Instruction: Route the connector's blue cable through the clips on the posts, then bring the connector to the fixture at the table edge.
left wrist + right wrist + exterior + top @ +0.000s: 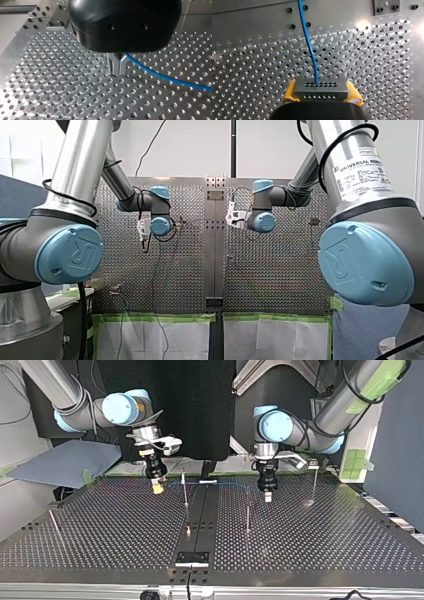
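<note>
My right gripper [322, 93] has its yellow pads [290, 92] clamped on the connector [321, 87], a grey block drilled with rows of small holes; the thin blue cable [308, 42] leaves it toward twelve o'clock, ahead of the gripper; my left gripper's [116, 72] tapered grey fingers [112, 62] meet at their tips, the cable emerging at their two o'clock; whether it is pinched I cannot tell; in the top view the connector hangs at ten o'clock of the perforated metal table's [310, 545] middle, near a slim post [184, 490].
</note>
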Robot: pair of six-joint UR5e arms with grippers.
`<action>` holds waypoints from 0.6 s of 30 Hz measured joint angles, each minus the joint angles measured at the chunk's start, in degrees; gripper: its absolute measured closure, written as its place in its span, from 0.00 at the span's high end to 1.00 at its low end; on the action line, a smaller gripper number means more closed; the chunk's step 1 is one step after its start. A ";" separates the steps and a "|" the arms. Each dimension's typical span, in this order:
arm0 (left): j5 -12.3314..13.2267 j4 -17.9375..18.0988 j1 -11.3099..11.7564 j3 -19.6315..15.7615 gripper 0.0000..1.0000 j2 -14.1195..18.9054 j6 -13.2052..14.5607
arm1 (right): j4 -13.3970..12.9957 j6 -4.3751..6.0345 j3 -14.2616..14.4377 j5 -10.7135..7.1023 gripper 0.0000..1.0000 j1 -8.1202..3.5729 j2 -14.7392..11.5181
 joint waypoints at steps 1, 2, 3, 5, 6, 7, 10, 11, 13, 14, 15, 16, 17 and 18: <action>0.03 -0.22 0.09 0.51 0.00 -0.10 -0.05 | 0.00 0.00 0.00 -0.01 0.00 -0.09 0.00; 0.04 -0.48 0.16 0.89 0.00 -0.15 -0.07 | -0.02 0.00 -0.02 -0.02 0.00 -0.21 0.01; 0.05 -0.79 0.23 1.30 0.00 -0.19 -0.09 | -0.02 0.00 -0.04 -0.03 0.00 -0.30 0.03; 0.16 -1.44 0.38 2.20 0.00 -0.22 -0.11 | -0.06 0.01 -0.06 -0.04 0.00 -0.52 0.07; 0.26 -1.67 0.45 2.52 0.00 -0.23 -0.12 | -0.08 0.01 -0.08 -0.04 0.00 -0.61 0.08; 0.39 -2.01 0.56 2.92 0.00 -0.24 -0.12 | -0.10 0.01 -0.09 -0.04 0.00 -0.68 0.08; 0.59 -2.71 0.89 3.75 0.00 -0.26 -0.13 | -0.17 0.01 -0.16 -0.04 0.00 -1.00 0.09; 0.64 -2.84 0.99 3.91 0.00 -0.25 -0.13 | -0.19 0.01 -0.21 -0.04 0.00 -1.15 0.09; 0.85 -3.07 1.18 4.15 0.00 -0.25 -0.13 | -0.17 0.01 -0.32 -0.07 0.00 -1.40 0.13; 1.02 -3.20 1.31 4.24 0.00 -0.25 -0.13 | -0.14 0.02 -0.40 -0.09 0.00 -1.55 0.15; 1.12 -3.27 1.40 4.28 0.00 -0.25 -0.13 | -0.13 0.02 -0.46 -0.10 0.00 -1.67 0.17; 1.20 -3.32 1.50 4.32 0.00 -0.25 -0.13 | -0.11 0.01 -0.52 -0.11 0.00 -1.80 0.17; 1.28 -3.38 1.63 4.35 0.00 -0.25 -0.13 | -0.09 0.02 -0.60 -0.11 0.00 -1.97 0.17; 1.33 -3.45 1.73 4.36 0.00 -0.25 -0.13 | -0.07 0.02 -0.66 -0.14 0.00 -2.10 0.18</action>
